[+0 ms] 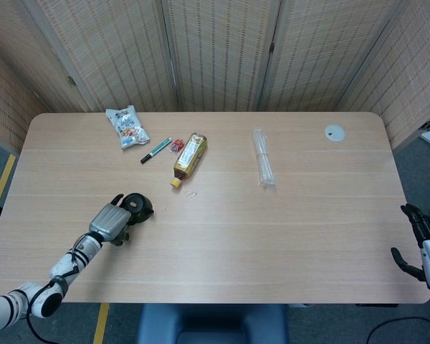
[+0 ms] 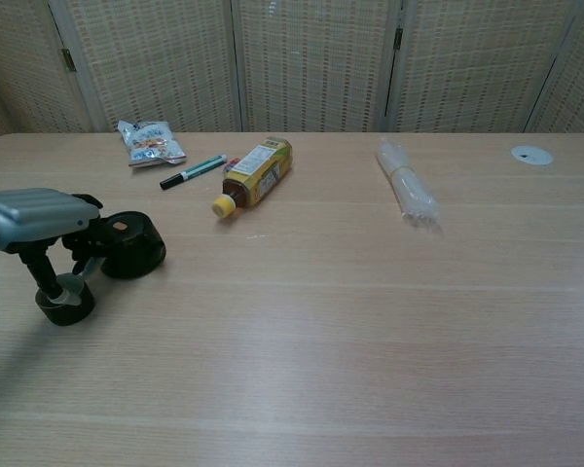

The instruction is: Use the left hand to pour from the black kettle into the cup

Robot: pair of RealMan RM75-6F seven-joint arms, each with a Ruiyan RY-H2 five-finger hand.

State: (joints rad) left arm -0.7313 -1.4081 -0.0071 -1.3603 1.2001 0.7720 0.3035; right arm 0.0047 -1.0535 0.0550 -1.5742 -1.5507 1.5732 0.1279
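The black kettle [image 1: 138, 206] [image 2: 133, 243] stands on the table at the left. My left hand [image 1: 109, 221] [image 2: 37, 216] is right beside it on its left, with dark fingers curled around the kettle's handle. The small dark cup [image 2: 65, 303] sits on the table just under the hand, one finger reaching down to its rim; in the head view the cup [image 1: 120, 237] is mostly hidden by the hand. My right hand [image 1: 420, 240] hangs off the table's right front corner, fingers apart and empty.
A yellow-capped tea bottle [image 1: 189, 158] lies on its side mid-table, with a green marker [image 1: 155, 150] and a snack bag [image 1: 127, 127] behind it. A clear plastic bundle [image 1: 263, 166] and a white disc [image 1: 334, 132] lie to the right.
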